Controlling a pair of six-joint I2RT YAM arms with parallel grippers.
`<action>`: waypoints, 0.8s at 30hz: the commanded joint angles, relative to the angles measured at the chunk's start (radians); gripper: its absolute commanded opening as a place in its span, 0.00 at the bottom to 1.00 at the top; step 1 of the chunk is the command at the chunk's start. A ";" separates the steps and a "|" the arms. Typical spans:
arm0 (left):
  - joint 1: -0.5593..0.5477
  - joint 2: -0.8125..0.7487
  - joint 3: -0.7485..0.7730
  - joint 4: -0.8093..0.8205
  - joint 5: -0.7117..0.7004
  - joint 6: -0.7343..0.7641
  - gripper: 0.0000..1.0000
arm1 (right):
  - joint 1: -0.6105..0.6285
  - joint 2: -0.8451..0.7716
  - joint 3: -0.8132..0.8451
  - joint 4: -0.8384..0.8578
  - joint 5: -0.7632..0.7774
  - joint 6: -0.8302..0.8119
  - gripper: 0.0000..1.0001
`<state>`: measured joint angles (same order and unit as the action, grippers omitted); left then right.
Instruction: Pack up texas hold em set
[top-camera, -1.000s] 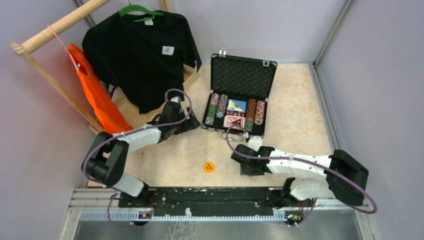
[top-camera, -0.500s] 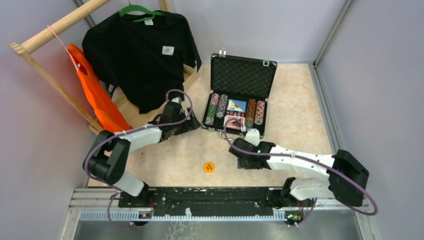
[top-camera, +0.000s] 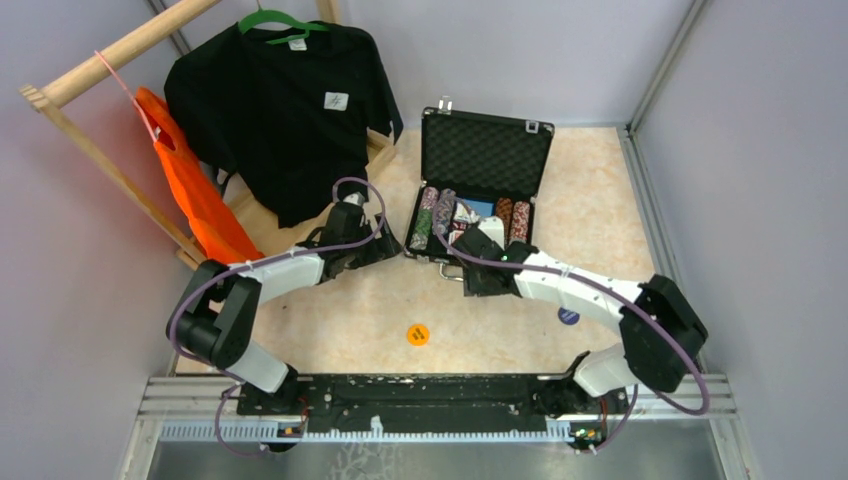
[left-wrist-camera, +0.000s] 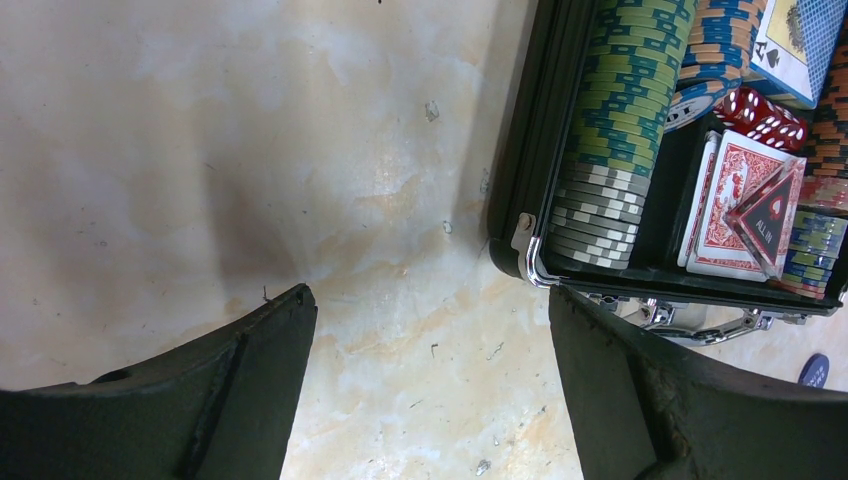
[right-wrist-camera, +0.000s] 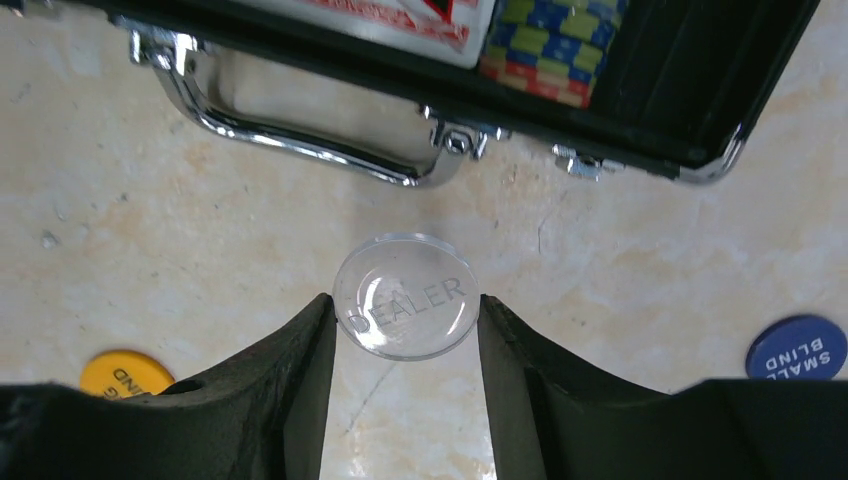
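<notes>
R gripper (right-wrist-camera: 404, 300) pinching the clear dealer btn (right-wrist-camera: 405, 312). I've swung fwd off the open floor, so the case (right-wrist-camera: 690, 80) and its handle (right-wrist-camera: 300, 145) are now just ahead of my tips. Drop-in looks next. L gripper (left-wrist-camera: 430, 300) spread wide, case corner to its right. Blue token (right-wrist-camera: 797, 345) and yellow token (right-wrist-camera: 125, 372) lie out beside me, R and L.

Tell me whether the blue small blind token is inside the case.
No, the small blind token lies on the table, outside the open case.
</notes>
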<state>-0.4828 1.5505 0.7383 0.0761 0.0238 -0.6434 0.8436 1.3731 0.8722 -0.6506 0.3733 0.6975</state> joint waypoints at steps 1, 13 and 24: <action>-0.005 0.006 0.025 0.020 0.014 0.002 0.91 | -0.050 0.069 0.131 0.063 -0.009 -0.118 0.43; -0.005 0.008 0.027 0.018 0.021 0.008 0.90 | -0.192 0.315 0.405 0.079 -0.050 -0.265 0.43; -0.005 0.013 0.030 0.018 0.017 0.011 0.91 | -0.327 0.517 0.596 0.097 -0.119 -0.337 0.43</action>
<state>-0.4828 1.5532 0.7387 0.0757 0.0376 -0.6418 0.5606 1.8454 1.3994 -0.5842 0.2832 0.3996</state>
